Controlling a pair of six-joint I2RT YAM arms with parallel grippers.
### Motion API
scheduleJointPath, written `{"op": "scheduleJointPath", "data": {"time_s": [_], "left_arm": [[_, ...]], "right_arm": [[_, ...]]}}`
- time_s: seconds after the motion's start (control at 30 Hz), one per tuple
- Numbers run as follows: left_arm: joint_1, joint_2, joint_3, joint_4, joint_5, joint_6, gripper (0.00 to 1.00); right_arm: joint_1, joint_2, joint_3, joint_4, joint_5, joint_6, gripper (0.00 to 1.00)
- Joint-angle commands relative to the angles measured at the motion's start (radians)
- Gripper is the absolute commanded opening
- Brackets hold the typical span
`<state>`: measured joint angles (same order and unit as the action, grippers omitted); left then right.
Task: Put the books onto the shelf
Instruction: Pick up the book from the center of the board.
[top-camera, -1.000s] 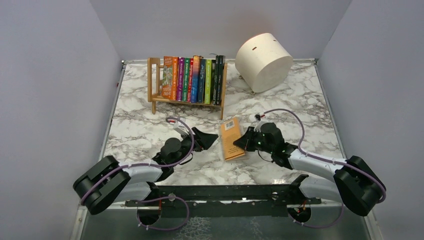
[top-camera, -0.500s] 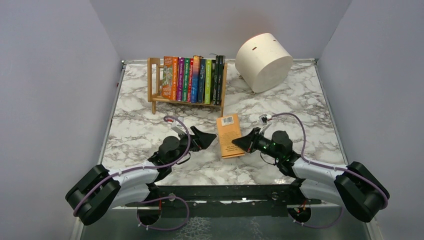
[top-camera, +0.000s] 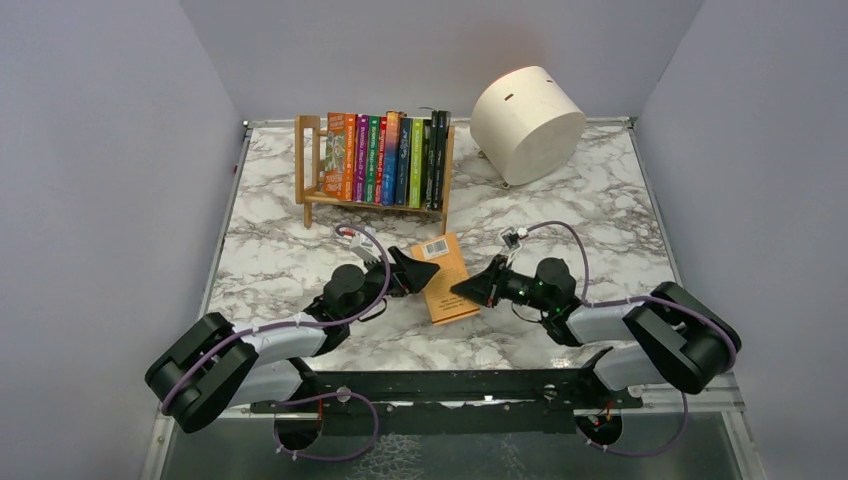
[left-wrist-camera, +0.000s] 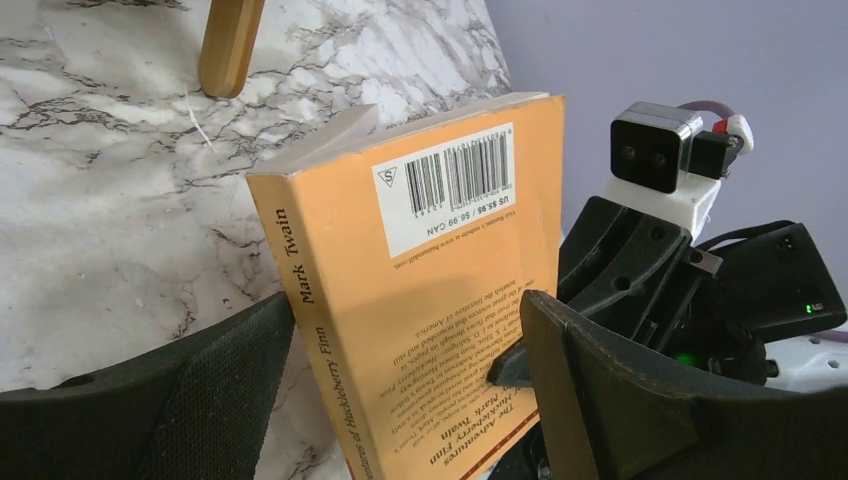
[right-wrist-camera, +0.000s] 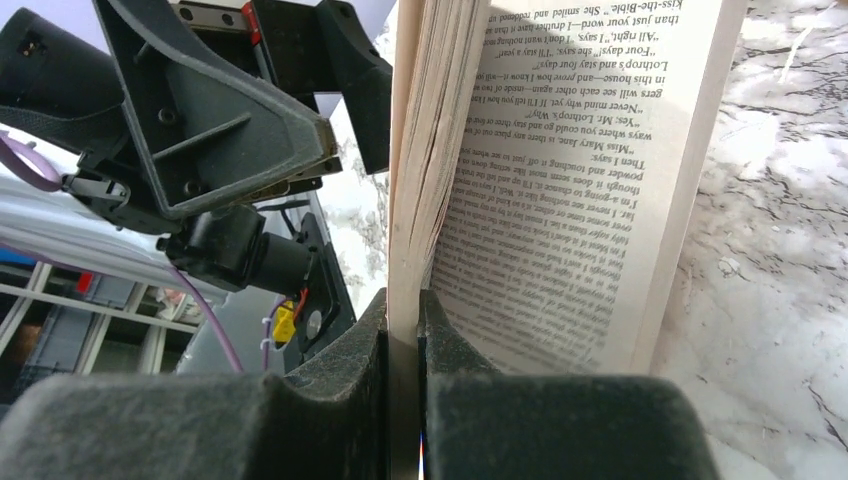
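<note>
The orange book (top-camera: 447, 285) is no longer lying flat near the middle of the table (top-camera: 560, 215). It now stands tilted on edge and has slid a little toward 9 o'clock, with its barcoded back cover turned up. The right gripper (top-camera: 468, 288), at the book's 3 o'clock, is clamped tight on a thin part of its edge, and the pages fan open beside that grip. The left gripper (top-camera: 418, 270), at 9 o'clock, has come forward and spread its jaws wide, so one finger sits on either side of the spine end. The wrist view does not show either finger pressing on the cover. This looks like a handover being set up: the left arm probably has to close on the spine before the right lets go. The shelf (top-camera: 310, 165) is at 11 o'clock with the other books (top-camera: 385, 160) upright on it, and only a narrow gap is left at its 9 o'clock end. The cream drum (top-camera: 527, 122) lies at 1 o'clock, well apart.
</note>
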<state>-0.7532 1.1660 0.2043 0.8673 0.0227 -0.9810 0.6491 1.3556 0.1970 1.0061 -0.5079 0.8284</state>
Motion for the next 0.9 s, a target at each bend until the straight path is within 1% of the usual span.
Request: {"op": "scheduleJointPath", "data": {"time_s": [0.0, 0.13, 0.23, 0.47, 0.6, 0.73, 0.87], "left_arm": [[0.009, 0.046, 0.051, 0.084, 0.054, 0.014, 0.75], [0.013, 0.078, 0.053, 0.112, 0.059, 0.003, 0.75], [0.015, 0.092, 0.05, 0.136, 0.059, -0.005, 0.74], [0.018, 0.125, 0.061, 0.205, 0.075, -0.014, 0.72], [0.018, 0.165, 0.078, 0.255, 0.099, -0.038, 0.71], [0.02, 0.192, 0.095, 0.303, 0.116, -0.054, 0.68], [0.02, 0.211, 0.114, 0.313, 0.132, -0.064, 0.62]], "right_arm": [[0.001, 0.084, 0.031, 0.241, -0.102, 0.04, 0.01], [0.001, 0.143, 0.039, 0.301, -0.121, 0.048, 0.01], [0.0, 0.16, 0.039, 0.314, -0.115, 0.054, 0.01], [0.001, 0.129, 0.06, 0.225, -0.068, 0.052, 0.01], [0.001, 0.126, 0.065, 0.219, -0.016, 0.111, 0.01], [0.0, 0.14, 0.083, 0.202, 0.002, 0.191, 0.01], [0.001, 0.126, 0.084, 0.155, 0.034, 0.264, 0.01]]}}
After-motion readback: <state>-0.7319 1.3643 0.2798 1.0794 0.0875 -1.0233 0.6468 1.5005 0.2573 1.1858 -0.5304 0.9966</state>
